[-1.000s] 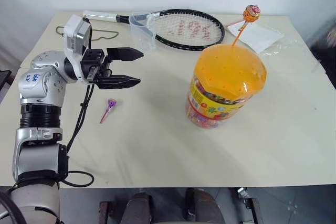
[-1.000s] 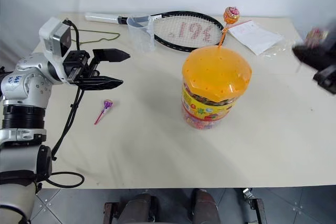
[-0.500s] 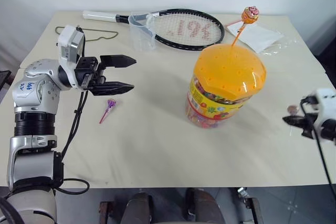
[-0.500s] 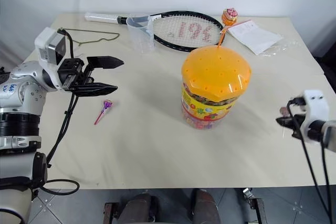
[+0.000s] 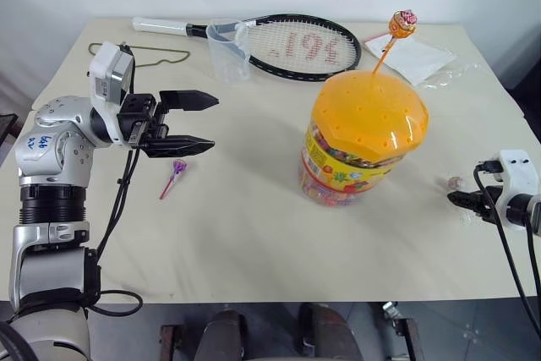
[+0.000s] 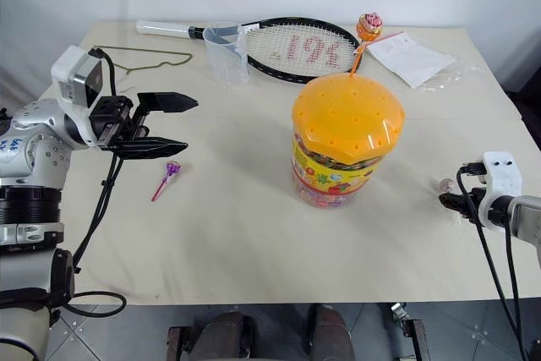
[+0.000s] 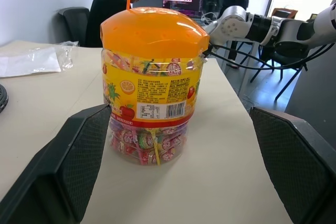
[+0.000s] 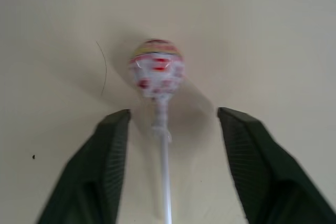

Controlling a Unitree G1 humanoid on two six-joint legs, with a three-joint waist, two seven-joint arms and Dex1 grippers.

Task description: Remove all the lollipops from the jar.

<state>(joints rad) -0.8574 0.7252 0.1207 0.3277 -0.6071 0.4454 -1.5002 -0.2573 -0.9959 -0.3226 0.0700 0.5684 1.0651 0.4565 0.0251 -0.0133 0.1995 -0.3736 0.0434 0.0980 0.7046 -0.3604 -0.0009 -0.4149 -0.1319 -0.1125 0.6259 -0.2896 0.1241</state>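
Observation:
The jar [image 5: 363,137], a clear tub with a candy label and a domed orange lid, stands right of the table's middle. An orange lollipop [image 5: 404,21] sticks up out of its lid at the far side. A purple lollipop [image 5: 177,168] lies on the table to the left. Just above that one my left gripper [image 5: 211,122] hovers open and empty, pointing at the jar [image 7: 155,77]. Near the table's right edge my right gripper [image 5: 454,199] is open, low over the table. The pinkish-white lollipop [image 8: 156,69] lies there, its stick between the spread fingers.
A tennis racket [image 5: 296,44] and a clear measuring cup [image 5: 230,50] lie at the back of the table. A clear bag with paper [image 5: 418,57] is at the back right and a thin wire loop [image 5: 161,55] at the back left. People [image 7: 113,3] sit beyond the table.
My right arm came down to the table at the right with the pinkish-white lollipop, and its fingers have opened off it. The left arm has hardly moved.

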